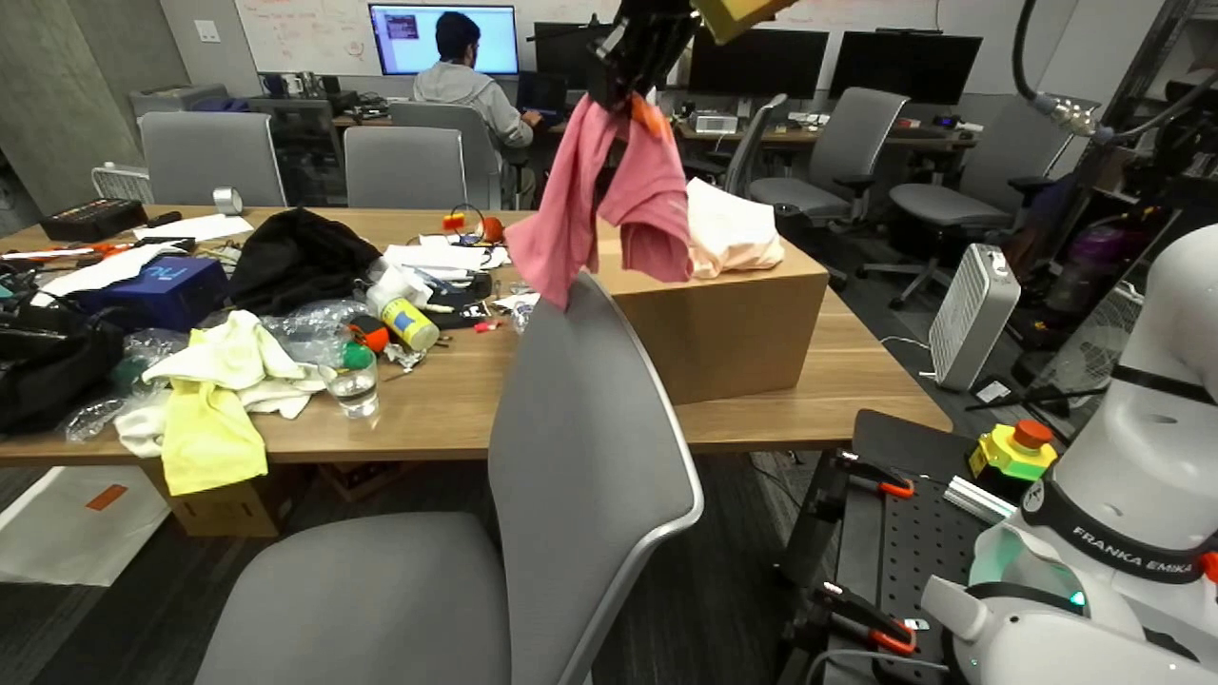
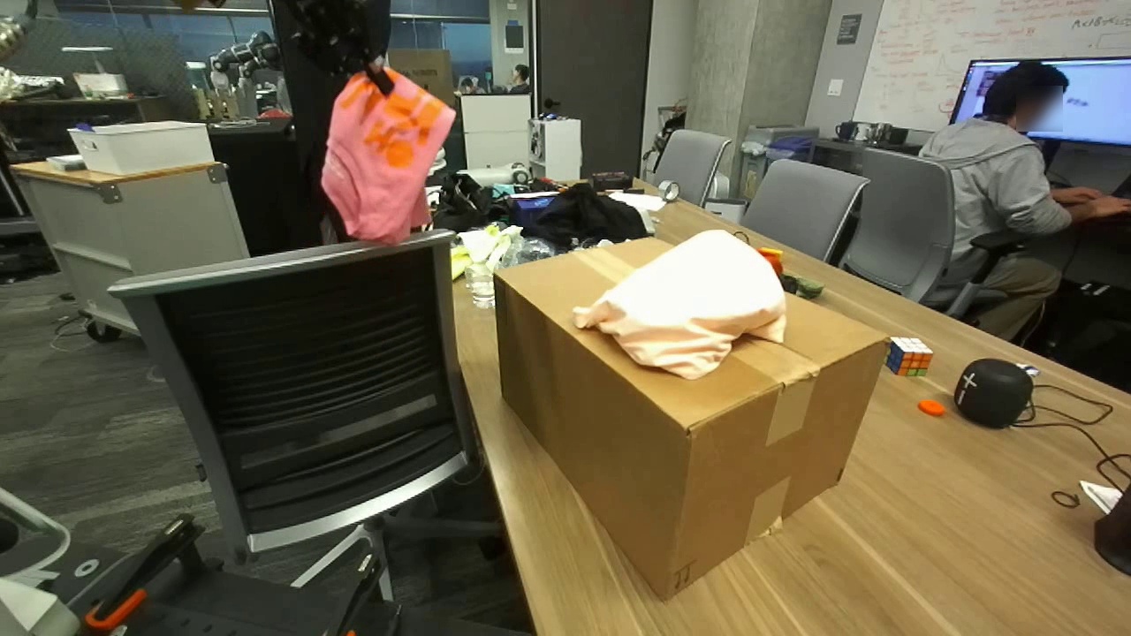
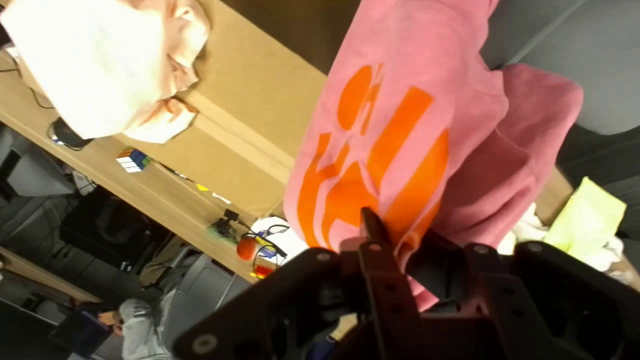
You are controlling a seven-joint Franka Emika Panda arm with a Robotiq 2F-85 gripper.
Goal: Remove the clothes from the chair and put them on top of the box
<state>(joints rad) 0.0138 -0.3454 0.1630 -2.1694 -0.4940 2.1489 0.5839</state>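
Currently, a pink garment [image 2: 380, 172] with an orange print hangs from the robot's dark jaws, which are closed around its printed end, as the wrist view shows. Below it stands a gray office chair [image 1: 585, 457]; in both exterior views the lowest fabric reaches the top of the chair's back, though whether they touch cannot be told. Beside the chair, on a wooden bench [image 2: 937, 503], sits a cardboard box [image 2: 645, 464]. A pale peach cloth [image 2: 694, 305], perhaps one of the clothes meant for it, lies heaped on top, with brown cardboard showing next to it.

The step in hand appears to be the transfer of the pink garment from chair to box. The next move likely calls for a little more height, so the dangling end does not snag on the chair, then a sideways carry over the box. There, the garment should be lowered beside or onto the peach cloth before the jaws part. Coming in too low could push that cloth; the limp fabric will probably crumple as it lands.
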